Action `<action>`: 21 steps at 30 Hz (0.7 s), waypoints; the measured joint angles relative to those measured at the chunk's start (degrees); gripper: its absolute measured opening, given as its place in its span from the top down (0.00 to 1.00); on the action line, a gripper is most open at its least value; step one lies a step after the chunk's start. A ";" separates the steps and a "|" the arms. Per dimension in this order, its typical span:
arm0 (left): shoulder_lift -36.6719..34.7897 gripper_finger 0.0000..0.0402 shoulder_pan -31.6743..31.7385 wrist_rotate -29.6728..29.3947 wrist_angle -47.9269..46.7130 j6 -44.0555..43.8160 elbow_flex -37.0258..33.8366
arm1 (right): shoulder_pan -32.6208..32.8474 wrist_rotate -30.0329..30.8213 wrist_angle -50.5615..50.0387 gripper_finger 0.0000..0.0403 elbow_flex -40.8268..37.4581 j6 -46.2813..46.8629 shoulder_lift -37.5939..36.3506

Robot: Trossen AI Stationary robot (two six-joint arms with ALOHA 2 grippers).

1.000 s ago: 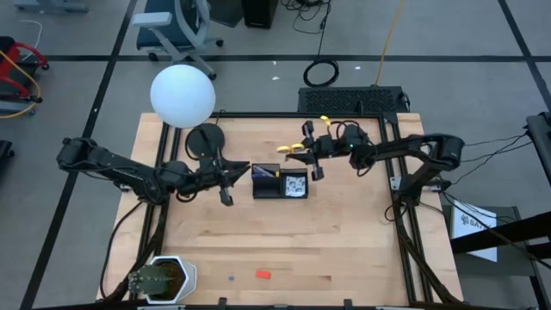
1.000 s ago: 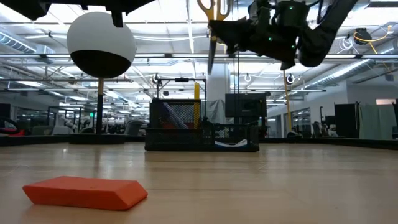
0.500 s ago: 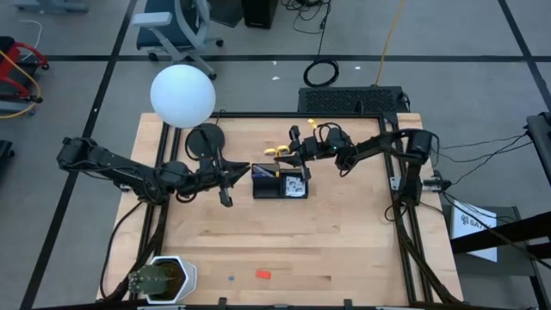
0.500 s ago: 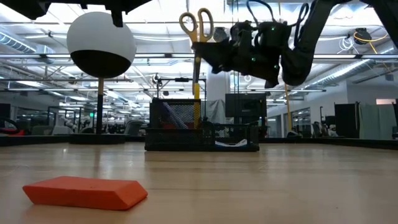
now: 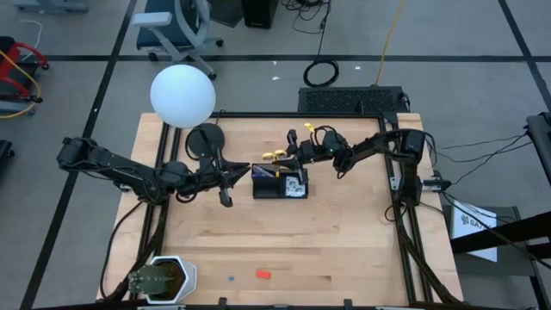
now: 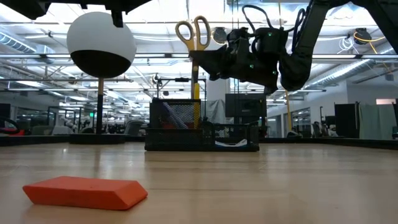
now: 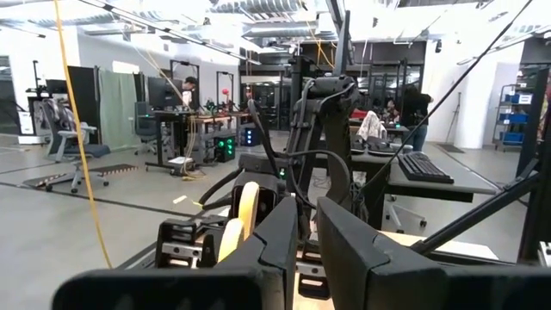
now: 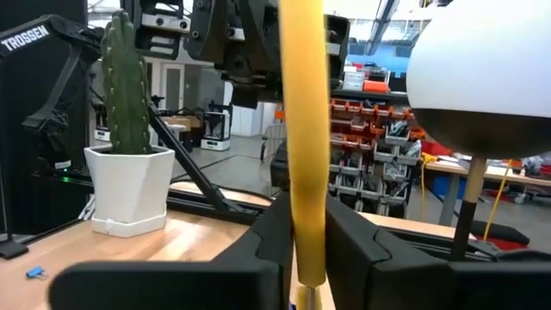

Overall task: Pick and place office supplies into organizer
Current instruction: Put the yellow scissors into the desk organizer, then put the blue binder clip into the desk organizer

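Observation:
The yellow-handled scissors [image 6: 195,74] stand upright, loops up, with their blades down inside the black organizer [image 5: 267,191] at mid-table. My right gripper [image 6: 199,59] is shut on them, reaching in from the table's right; the high view places it [image 5: 284,158] just beyond the organizer. In the right wrist view a yellow strip of handle [image 8: 303,129] runs up between the fingers. My left gripper [image 5: 231,176] hovers shut and holding nothing just left of the organizer, pointing at it. A red eraser [image 5: 263,274] lies flat near the front edge. My right gripper pinches the scissors' yellow handle [image 8: 303,258] just below the loops, between its two fingers. The fingers [image 6: 208,62] come in about level from the table's right and lie across the scissors. The scissors hang upright with the blades [image 6: 196,106] down in the organizer's taller compartment; the tips are hidden.
A lamp with a white globe [image 5: 182,95] and a round black base [image 5: 205,138] stands at the far left. A cactus in a white pot [image 5: 159,277] sits at the near left corner. A tiny blue item [image 5: 231,278] lies beside the eraser.
My right gripper has moved toward the table's left and down, carrying the scissors upright. Their blades, which hung above the organizer a second ago, have sunk into it.

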 joint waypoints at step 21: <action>0.00 0.87 0.02 0.04 -0.02 -0.22 0.00 | 0.00 2.92 -0.82 0.69 -0.04 -0.93 -0.46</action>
